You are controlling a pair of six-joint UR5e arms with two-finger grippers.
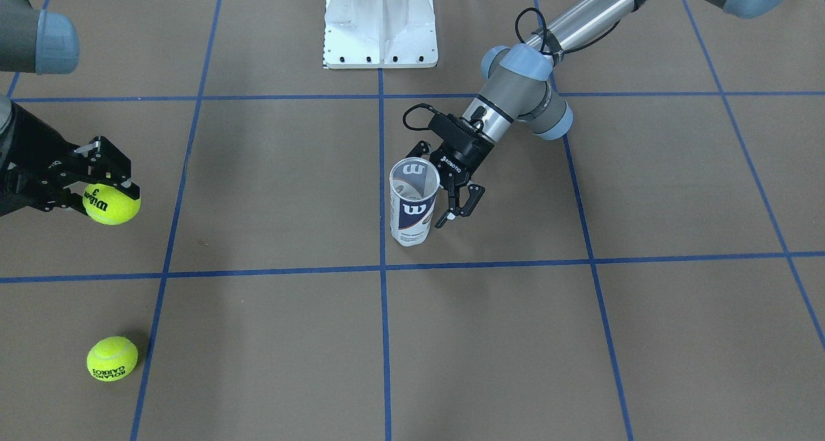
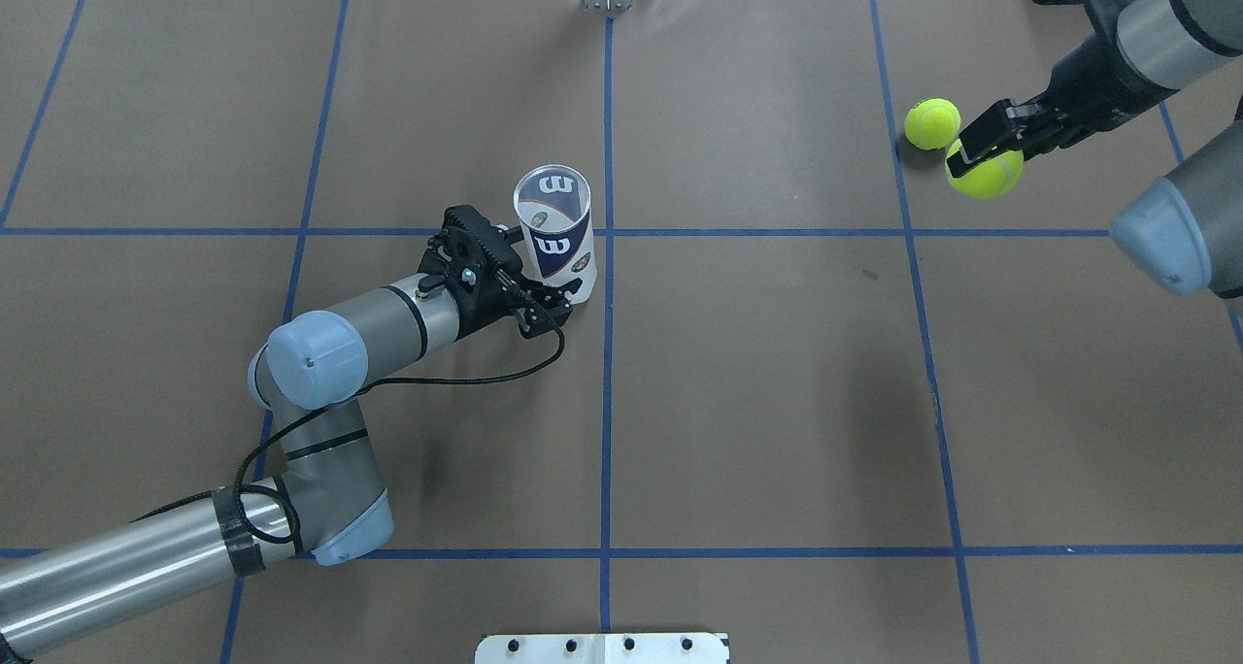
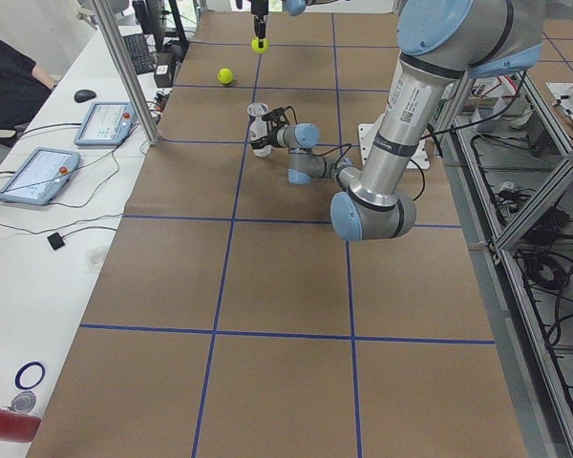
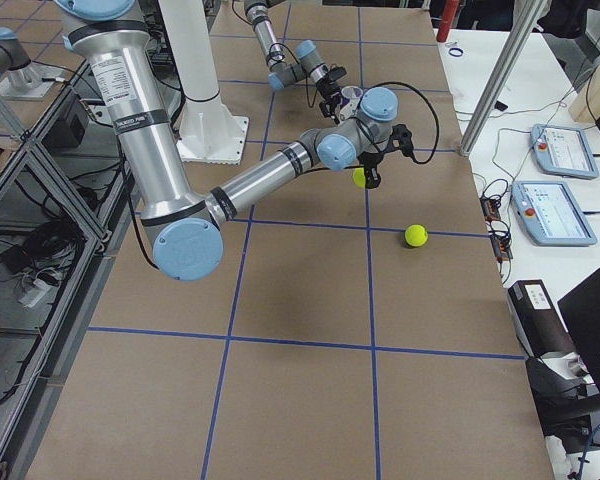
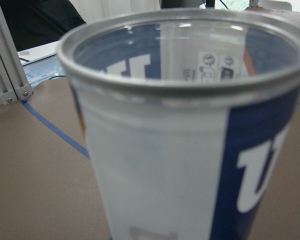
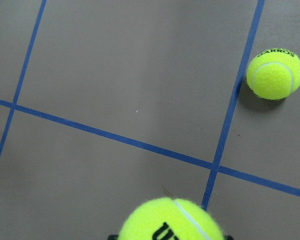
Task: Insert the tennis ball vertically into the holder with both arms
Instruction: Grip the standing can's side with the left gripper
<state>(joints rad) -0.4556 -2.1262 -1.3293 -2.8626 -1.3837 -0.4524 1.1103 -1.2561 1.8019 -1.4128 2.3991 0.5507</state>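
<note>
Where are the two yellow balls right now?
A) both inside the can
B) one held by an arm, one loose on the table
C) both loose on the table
B: the right gripper clasps the Wilson ball, and the other ball lies free on the table.

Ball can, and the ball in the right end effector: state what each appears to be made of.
Cylindrical ball can: clear glossy plastic wall, since the inside shows through; printed navy-and-white label; dull grey rim, likely metal. Held yellow-green tennis ball: fuzzy felt, matte, with a pale seam.
</note>
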